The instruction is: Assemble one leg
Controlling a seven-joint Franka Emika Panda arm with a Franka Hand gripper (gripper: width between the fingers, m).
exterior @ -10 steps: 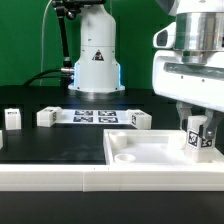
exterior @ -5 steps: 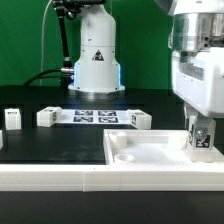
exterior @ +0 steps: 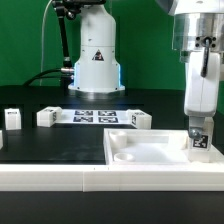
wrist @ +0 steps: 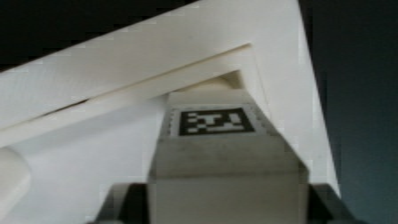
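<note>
My pincer [exterior: 198, 139] is clamped on 1 leg [exterior: 198, 141], held at the panel's [exterior: 150, 150] 3 o'clock corner. Risk: a tilted leg misses the corner recess, jams, or slips from my grip.

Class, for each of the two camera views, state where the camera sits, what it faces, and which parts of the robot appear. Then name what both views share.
Exterior view: off the arm, low at the table's edge, facing across the large white panel toward the robot base; shows the arm and end effector at the exterior view's right.
Wrist view: on the wrist, looking along the end effector at the tagged leg over the panel's corner.
Shared: the leg, the panel, the end effector.
</note>
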